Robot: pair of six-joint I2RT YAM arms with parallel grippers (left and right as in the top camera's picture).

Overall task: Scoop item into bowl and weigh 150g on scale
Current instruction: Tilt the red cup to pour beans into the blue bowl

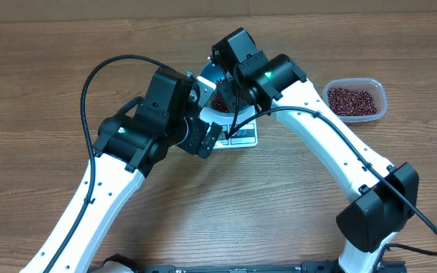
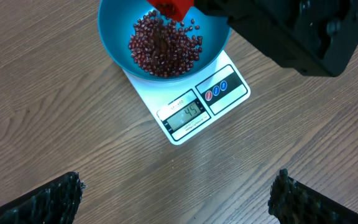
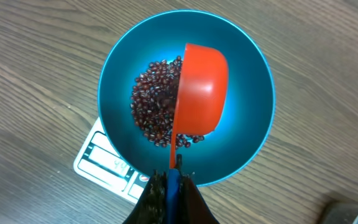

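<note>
The red scoop (image 3: 201, 90) is held by its handle in the right gripper (image 3: 171, 186), whose jaws are clamped tight on it. The scoop is tipped on its side directly over the bowl (image 3: 247, 81), with the beans (image 3: 151, 102) lying just beneath and to the left of it. The left gripper (image 2: 176, 199) is held above the table (image 1: 51, 76) on the near side of the scale (image 2: 185, 106), its fingers (image 2: 48, 202) spread wide with nothing between them. One bowl, one scale, one scoop and one clear tub (image 1: 355, 98) are counted. The beans are too many to count and lie in two heaps, one in the bowl and one in the tub. The bowl is bright blue, round, deep and smooth, and is set on the far part of the white scale, so that only the near edge with the display and three round buttons is left uncovered. The beans are small, oval and dark red-brown. The tub is placed well to the right of the scale.
</note>
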